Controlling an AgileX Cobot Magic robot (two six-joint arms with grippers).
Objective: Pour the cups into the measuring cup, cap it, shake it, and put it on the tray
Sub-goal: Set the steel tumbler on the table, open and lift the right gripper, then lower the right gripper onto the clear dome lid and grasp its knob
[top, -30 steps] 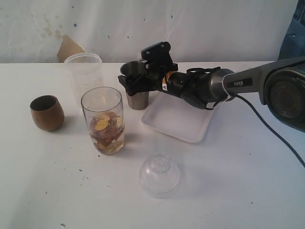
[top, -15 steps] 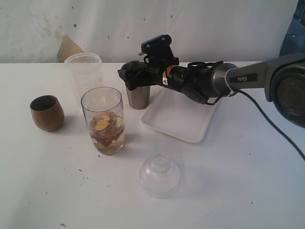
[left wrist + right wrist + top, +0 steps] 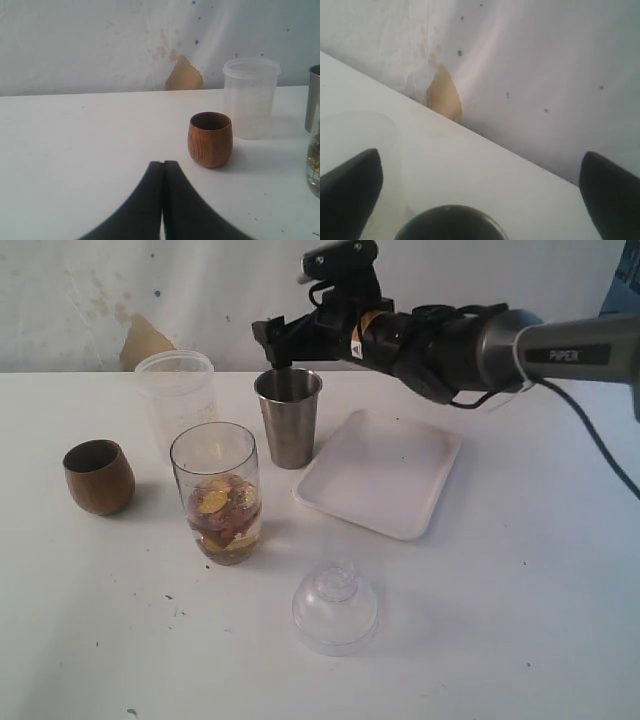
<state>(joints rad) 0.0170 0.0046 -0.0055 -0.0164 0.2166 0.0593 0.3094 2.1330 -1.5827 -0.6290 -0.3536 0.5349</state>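
Observation:
The clear measuring cup (image 3: 217,492) stands upright, holding yellow and brown pieces in its lower part. Left of it sits the brown wooden cup (image 3: 98,476) (image 3: 210,139). The steel tumbler (image 3: 288,417) stands upright beside the white tray (image 3: 380,472). My right gripper (image 3: 272,340) (image 3: 479,165) hangs open just above the tumbler's rim (image 3: 450,222), touching nothing. My left gripper (image 3: 162,165) is shut and empty, high over the table short of the wooden cup; the exterior view does not show it.
A frosted plastic cup (image 3: 177,395) (image 3: 250,97) stands behind the measuring cup. A clear domed lid (image 3: 334,608) lies on the table in front. The right arm (image 3: 470,340) stretches in from the right above the tray. A wall closes off the back.
My right gripper, which was around the steel tumbler a second ago, has risen clear of it, still open. The tumbler stays standing where it was. The left gripper is unchanged.

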